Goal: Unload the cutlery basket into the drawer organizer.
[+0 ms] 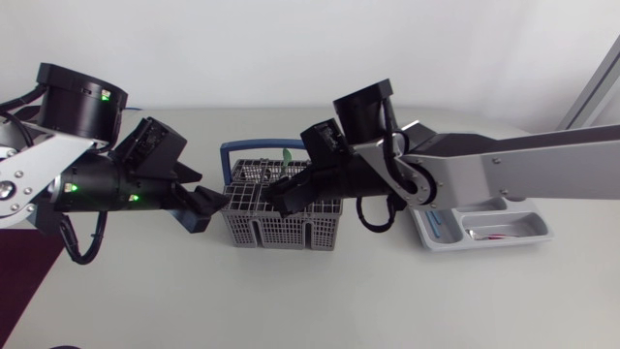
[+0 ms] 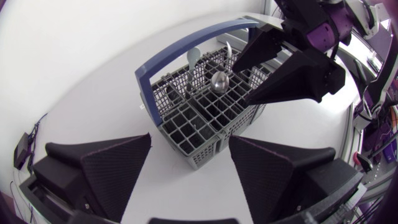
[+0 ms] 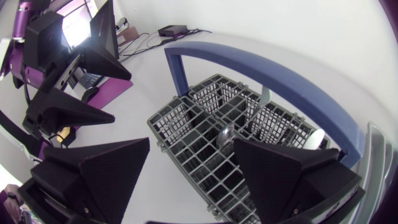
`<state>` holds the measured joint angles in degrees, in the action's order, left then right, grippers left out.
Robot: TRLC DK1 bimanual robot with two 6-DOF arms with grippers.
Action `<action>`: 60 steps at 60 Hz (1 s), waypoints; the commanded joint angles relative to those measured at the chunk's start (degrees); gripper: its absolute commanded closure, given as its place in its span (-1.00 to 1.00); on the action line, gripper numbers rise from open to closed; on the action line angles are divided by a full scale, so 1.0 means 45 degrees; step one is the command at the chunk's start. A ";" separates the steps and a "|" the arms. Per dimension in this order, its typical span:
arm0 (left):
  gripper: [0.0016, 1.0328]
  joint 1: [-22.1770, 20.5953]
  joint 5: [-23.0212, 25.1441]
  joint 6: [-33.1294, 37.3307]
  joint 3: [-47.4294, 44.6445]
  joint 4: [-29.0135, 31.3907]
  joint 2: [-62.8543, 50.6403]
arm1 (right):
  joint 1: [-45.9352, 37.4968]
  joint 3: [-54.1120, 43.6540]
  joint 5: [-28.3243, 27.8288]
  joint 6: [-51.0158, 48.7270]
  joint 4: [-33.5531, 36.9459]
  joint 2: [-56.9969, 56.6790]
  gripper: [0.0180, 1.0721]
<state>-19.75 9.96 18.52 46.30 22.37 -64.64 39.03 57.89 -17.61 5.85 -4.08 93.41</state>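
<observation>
My right claw (image 1: 277,199), fingers apart, hovers over the basket (image 1: 281,236); I should straddle 1 spoon (image 2: 219,81) squarely before closing.

You're working over a plain off-white surface (image 1: 320,301), matte and unmarked. The light on it is soft and even, so the shadows stay faint and blurred. Past the surface's far edge stands a paler white wall (image 1: 291,48). At one edge of the surface lies a small black box (image 3: 173,29), with thin cables trailing from it.
</observation>
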 commanded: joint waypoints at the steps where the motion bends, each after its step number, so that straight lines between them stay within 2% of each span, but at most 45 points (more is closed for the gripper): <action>1: -0.85 0.0404 0.0600 0.0649 -0.0348 -0.0186 0.0048 | 0.0292 0.0183 0.0319 0.0634 -0.0422 0.0474 -0.84; 19: -0.87 0.1693 0.2866 0.1802 -0.0622 -0.0635 -0.0752 | 0.0625 0.0241 0.1354 0.1123 -0.1067 0.0981 -0.79; 30: -0.87 0.1927 0.3315 0.2309 -0.0778 -0.0772 -0.1045 | 0.0488 -0.0052 0.1412 0.1142 -0.1086 0.0708 -0.79; 43: -0.87 0.1908 0.3334 0.2329 -0.0759 -0.1006 -0.1397 | 0.0234 -0.0540 0.1432 0.1123 -0.1008 -0.0405 -0.79; 60: -0.87 0.1654 0.3452 0.2563 -0.0524 -0.1065 -0.1768 | -0.0293 -0.0774 0.1315 0.1142 -0.1047 -0.0483 -0.79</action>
<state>-11.70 24.86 28.45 44.27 17.89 -71.09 38.22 56.69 -11.86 9.13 -8.21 91.37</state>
